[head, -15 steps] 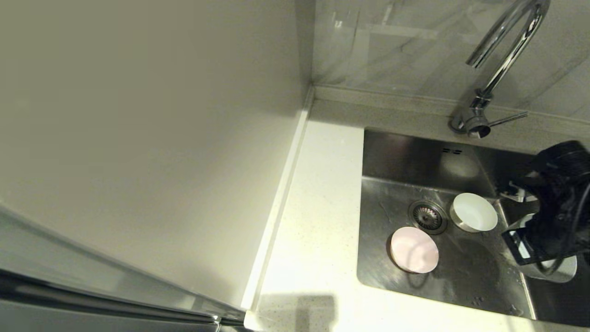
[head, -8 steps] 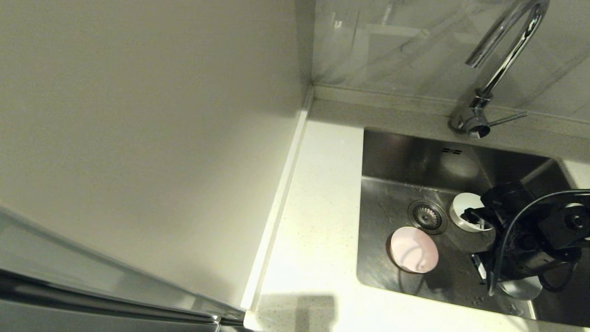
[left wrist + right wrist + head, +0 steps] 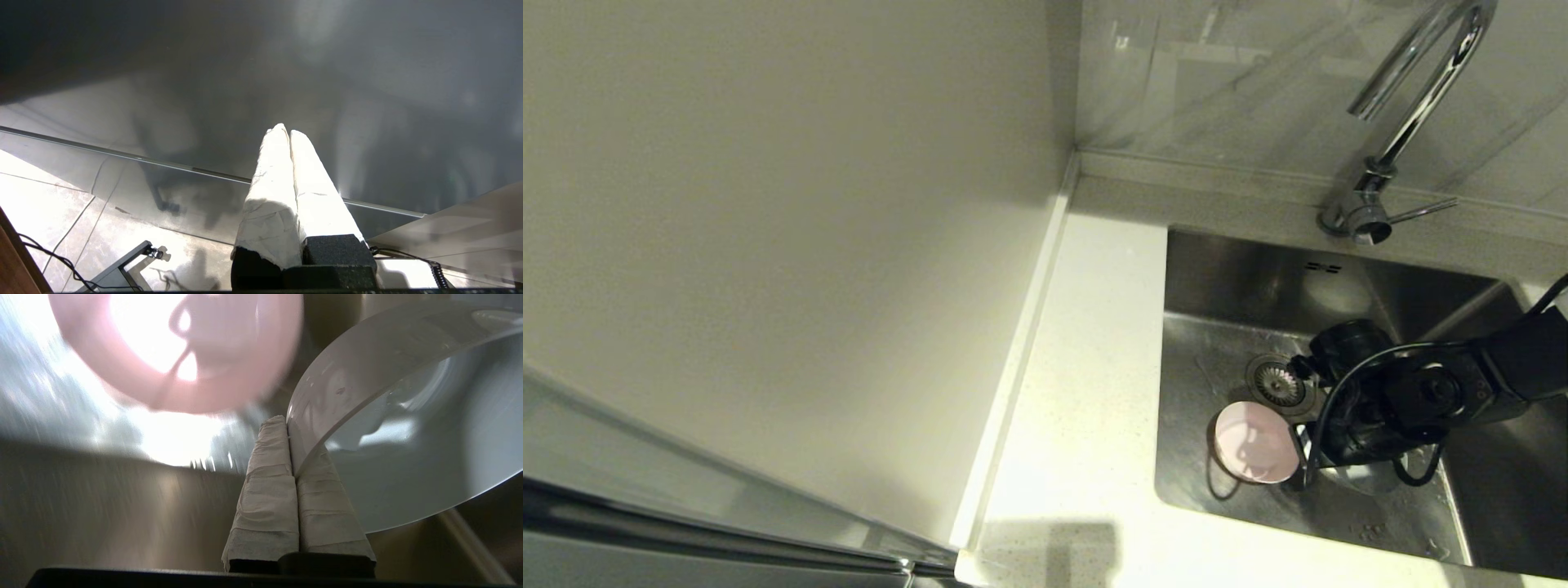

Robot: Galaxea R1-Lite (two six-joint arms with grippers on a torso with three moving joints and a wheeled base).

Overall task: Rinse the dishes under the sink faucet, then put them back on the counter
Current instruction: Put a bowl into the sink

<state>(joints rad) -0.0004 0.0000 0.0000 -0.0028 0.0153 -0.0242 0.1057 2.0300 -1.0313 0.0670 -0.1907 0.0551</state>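
Two dishes show in your sink (image 3: 1217, 269): the pink dish (image 3: 1255, 442) beside the drain (image 3: 1277, 380), and the grey-white dish (image 3: 408, 428) clenched by its rim in your right tool (image 3: 291, 435). Your left tool (image 3: 289, 132) hangs parked, fingers pressed together.

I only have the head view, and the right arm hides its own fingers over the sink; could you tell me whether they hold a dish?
Observer: Yes. The right wrist view shows the right gripper shut on the rim of the blue-grey dish.
Operator: Thank you. Is the pink dish touching it?
Observer: No. The pink dish lies beyond the fingertips, with a gap between the two.
Operator: And the left gripper?
Observer: The left gripper is shut and empty, over the floor.
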